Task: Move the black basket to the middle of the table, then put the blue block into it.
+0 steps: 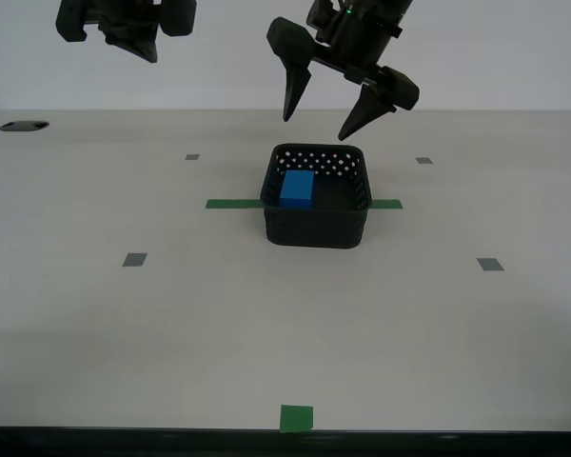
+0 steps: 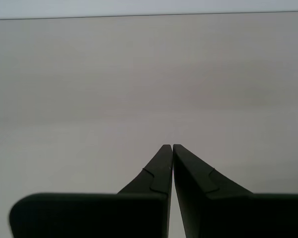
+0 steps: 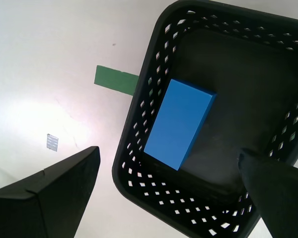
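Green square (image 1: 296,418): seen nearest the camera, at the table (image 1: 95,333) edge, well in front of the black basket (image 1: 316,227).
Black basket: set across the green tape strip (image 1: 232,204), mid-table.
Blue block (image 1: 297,188): laid flat inside the basket, its long axis running front to back.
My first gripper (image 1: 329,103): held above the basket's far rim, jaws spread wide, nothing held.
My second gripper (image 2: 172,148): jaws pressed together, empty, well away from the basket.
Judgement: both steps appear done; only a clear upward retreat is needed.

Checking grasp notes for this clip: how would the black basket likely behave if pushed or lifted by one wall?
The black basket looks like thin perforated plastic, so probably light and slightly flexible. Pushed, it would likely slide on the smooth table. Lifted, the loose blue block might shift inside.
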You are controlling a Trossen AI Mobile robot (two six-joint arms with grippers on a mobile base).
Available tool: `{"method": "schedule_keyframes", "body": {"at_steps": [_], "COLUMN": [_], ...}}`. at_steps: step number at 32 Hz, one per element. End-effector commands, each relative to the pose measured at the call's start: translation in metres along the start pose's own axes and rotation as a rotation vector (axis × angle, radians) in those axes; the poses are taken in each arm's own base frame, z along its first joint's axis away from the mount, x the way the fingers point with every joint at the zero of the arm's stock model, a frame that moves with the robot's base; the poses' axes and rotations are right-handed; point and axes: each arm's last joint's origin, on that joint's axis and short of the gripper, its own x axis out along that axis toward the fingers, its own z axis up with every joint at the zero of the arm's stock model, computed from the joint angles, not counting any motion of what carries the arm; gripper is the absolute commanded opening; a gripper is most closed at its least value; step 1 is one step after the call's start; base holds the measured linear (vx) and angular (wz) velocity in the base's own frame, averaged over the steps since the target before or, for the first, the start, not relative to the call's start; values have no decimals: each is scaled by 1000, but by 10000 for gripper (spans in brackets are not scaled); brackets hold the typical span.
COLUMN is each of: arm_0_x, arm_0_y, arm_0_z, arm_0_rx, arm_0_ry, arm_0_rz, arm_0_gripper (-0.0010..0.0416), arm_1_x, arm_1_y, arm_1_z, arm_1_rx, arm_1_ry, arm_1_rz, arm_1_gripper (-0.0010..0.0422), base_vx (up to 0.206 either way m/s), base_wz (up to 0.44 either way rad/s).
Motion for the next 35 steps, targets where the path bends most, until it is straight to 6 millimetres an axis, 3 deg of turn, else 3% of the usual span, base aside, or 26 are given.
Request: {"method": "schedule_keyframes", "body": {"at_steps": [1, 11, 16, 19, 35], "arm_0_x": [0, -13, -29, -34, -34], "arm_0_y": [-1, -35, -72, -84, -84], "arm_0_z": [0, 14, 25, 28, 29], "arm_0_rx": [-1, 70, 161, 189, 163], "arm_0_ry": [0, -56, -95, -103, -111], "arm_0_rz": [-3, -70, -91, -98, -96], "arm_0_gripper": [400, 399, 399, 399, 399], "arm_1_x": [0, 0, 0, 0, 0], "arm_1_y": [0, 0, 0, 0, 0], "arm_1_z": [0, 0, 0, 0, 0], "arm_1_rx": [4, 4, 4, 4, 4], "arm_1_ry": [-1, -1, -2, -1, -2], "arm_1_rz": [0, 0, 0, 0, 0], "arm_1_gripper": [0, 0, 0, 0, 0], "base_vx": [0, 0, 0, 0, 0], "base_wz": [0, 0, 0, 0, 0]}}
